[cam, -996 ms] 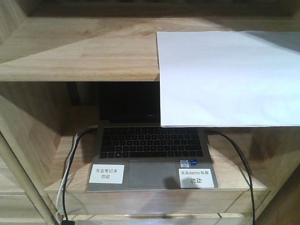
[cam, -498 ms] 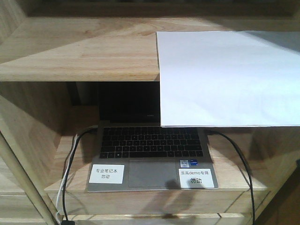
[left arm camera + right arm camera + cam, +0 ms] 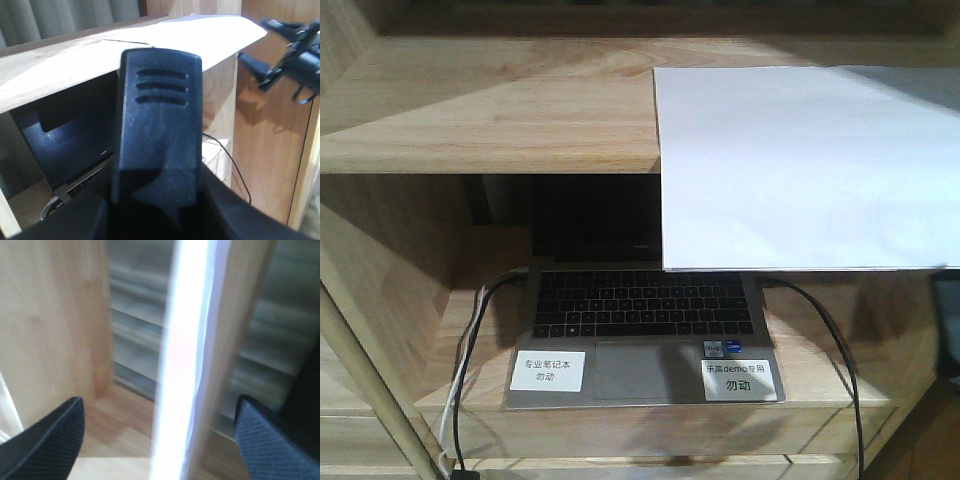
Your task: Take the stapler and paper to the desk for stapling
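White paper point(image 3: 800, 165) lies flat on the upper shelf point(image 3: 500, 110), front edge overhanging. The right end effector point(image 3: 160, 412) is spread wide astride its edge, gripping nothing; likely thin and floppy, it wants a pinch at the overhang. The left end effector point(image 3: 157, 212) appears to clamp the black stapler point(image 3: 157, 125)

The stapler point(image 3: 157, 130) is showing matt, finely grained black plastic. The paper point(image 3: 800, 165) is reading smooth, matt white. The shelf point(image 3: 500, 110) is displaying pale, lightly sheened wood grain. The pads point(image 3: 47, 437) of the right hand point(image 3: 159, 440) are showing dark cross-hatched texture.
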Tool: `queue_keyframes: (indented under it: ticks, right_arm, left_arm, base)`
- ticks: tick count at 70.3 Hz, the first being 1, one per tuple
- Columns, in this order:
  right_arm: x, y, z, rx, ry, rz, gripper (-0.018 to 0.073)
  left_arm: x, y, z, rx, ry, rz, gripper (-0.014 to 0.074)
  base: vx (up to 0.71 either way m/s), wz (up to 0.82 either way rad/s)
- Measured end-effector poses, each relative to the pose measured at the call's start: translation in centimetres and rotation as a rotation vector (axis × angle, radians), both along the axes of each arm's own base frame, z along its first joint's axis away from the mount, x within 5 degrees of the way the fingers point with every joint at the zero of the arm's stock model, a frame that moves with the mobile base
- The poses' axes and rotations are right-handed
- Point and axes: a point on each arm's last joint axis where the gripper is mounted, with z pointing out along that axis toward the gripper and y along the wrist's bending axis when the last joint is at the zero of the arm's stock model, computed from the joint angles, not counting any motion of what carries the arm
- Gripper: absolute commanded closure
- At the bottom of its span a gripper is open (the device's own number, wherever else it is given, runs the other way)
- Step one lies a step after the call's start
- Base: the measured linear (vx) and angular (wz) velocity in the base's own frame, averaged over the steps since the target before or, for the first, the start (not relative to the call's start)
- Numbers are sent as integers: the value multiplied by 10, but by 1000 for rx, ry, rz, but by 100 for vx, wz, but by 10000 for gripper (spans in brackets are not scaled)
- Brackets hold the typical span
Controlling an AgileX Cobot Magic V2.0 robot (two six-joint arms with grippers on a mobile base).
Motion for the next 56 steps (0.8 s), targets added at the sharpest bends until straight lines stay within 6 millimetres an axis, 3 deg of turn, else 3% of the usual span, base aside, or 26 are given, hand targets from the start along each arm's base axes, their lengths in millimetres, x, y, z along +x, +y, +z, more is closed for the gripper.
queue_keyframes:
  ticks: [10, 29, 47, 56]
  right_arm:
    - [16, 9, -2, -29, 63, 33, -8]
    - [31, 18, 34, -50, -79, 30, -8]
    - [52, 24, 37, -58, -42, 17, -6]
    - [56, 26, 42, -58, -58, 20, 39]
  left_arm:
    - [0, 0, 0, 0, 0, 0, 603]
    - [0, 0, 0, 0, 0, 0, 603]
    - [0, 0, 0, 0, 0, 0, 603]
    - [0, 0, 0, 0, 0, 0, 603]
  base:
    - [0, 0]
    - [0, 0]
    - [0, 0]
    - [0, 0]
